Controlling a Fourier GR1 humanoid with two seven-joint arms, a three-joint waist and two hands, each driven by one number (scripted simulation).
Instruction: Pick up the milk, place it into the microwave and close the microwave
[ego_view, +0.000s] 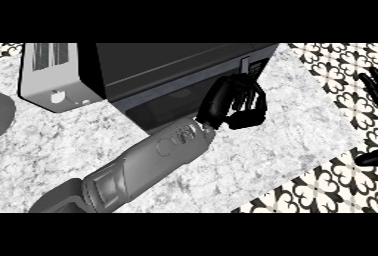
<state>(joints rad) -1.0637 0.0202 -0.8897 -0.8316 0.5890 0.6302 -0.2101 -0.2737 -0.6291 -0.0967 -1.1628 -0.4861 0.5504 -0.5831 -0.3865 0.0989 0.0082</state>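
The microwave (177, 65) lies across the top of the head view, its dark door (166, 102) facing the counter and looking closed or nearly so. My left hand (221, 102) comes up from the lower left and rests against the door's right end, below the control panel (255, 66). Its fingers (252, 95) are slightly bent and hold nothing. The milk shows nowhere; I cannot see inside the microwave. My right hand (368, 80) shows only at the right edge, fingers spread and pointing left.
A silver toaster-like box (52, 75) stands to the left of the microwave. The grey marble counter (280, 135) ends at the right and lower right, where patterned floor tiles (332, 75) begin.
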